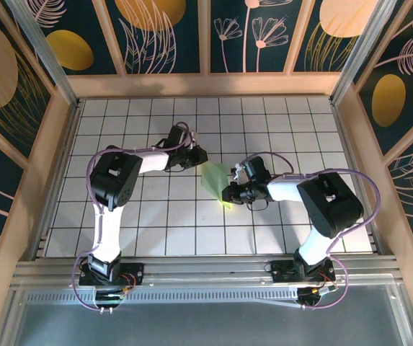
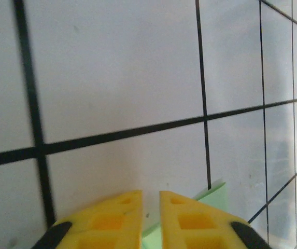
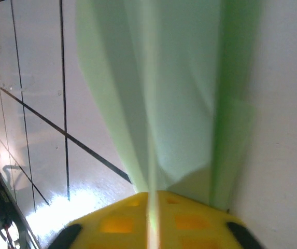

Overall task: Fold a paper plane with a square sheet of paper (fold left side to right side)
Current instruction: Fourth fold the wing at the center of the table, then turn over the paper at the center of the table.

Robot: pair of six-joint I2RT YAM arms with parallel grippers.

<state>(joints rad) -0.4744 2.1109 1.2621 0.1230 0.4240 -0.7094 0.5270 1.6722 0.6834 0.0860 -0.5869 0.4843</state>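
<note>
The pale green paper [image 1: 215, 180] lies folded into a narrow pointed shape in the middle of the white grid table [image 1: 156, 216]. My right gripper [image 1: 228, 193] is at the paper's near end. In the right wrist view a raised ridge of the paper [image 3: 179, 93] runs straight into the hairline gap of the right gripper [image 3: 152, 194], whose yellow fingers are pinched on it. My left gripper [image 1: 200, 155] is at the paper's far left end. In the left wrist view the left gripper [image 2: 151, 193] stands slightly open, with table showing through the gap and a paper corner [image 2: 213, 199] under its right finger.
Wooden walls [image 1: 206, 85] enclose the table at the back and on both sides. An aluminium rail [image 1: 206, 270] with both arm bases runs along the near edge. Grid tiles lie to the left, right and back of the paper.
</note>
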